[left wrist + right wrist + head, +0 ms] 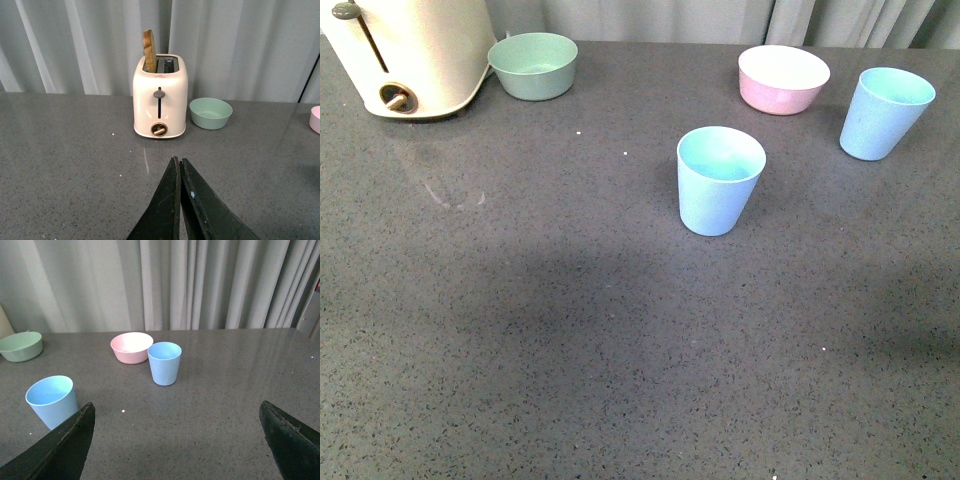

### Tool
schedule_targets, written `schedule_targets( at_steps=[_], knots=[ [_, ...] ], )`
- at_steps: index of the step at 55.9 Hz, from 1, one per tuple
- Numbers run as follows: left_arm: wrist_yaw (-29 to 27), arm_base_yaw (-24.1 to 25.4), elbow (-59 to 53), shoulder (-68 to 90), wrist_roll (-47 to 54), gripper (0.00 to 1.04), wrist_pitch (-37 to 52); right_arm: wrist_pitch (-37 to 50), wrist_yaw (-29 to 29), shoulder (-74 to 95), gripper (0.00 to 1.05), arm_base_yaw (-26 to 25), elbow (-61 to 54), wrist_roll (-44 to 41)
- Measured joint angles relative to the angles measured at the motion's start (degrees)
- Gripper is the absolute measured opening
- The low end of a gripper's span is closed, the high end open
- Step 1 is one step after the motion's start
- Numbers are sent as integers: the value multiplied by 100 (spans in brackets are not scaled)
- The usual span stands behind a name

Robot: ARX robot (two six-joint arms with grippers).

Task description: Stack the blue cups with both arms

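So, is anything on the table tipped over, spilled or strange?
Nothing stands out. The nearer blue cup and the farther blue cup stand upright, apart, with no spill. The green bowl and pink bowl sit upright too. One brown slice sticks up from the toaster, leaning slightly.

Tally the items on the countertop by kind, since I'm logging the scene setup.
Cups: 2, the nearer blue cup and the farther blue cup
Bowls: 2, the green bowl and the pink bowl
Toasters: 1, the cream toaster
Toast slices: 1, the toast slice standing in the toaster's slot
Total: 6
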Motion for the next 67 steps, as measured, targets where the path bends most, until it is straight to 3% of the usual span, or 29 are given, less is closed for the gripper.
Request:
schedule_targets(
  at_steps=[52,59,67],
  knots=[
    [-2,0,0,-1825,0,2,-1790,0,0,0,96,0,0,0],
    [0,0,2,-2608,0,2,-2723,0,0,0,96,0,0,0],
    [0,0,2,-2798,2,2,-2782,0,0,0,96,0,0,0]
  ],
)
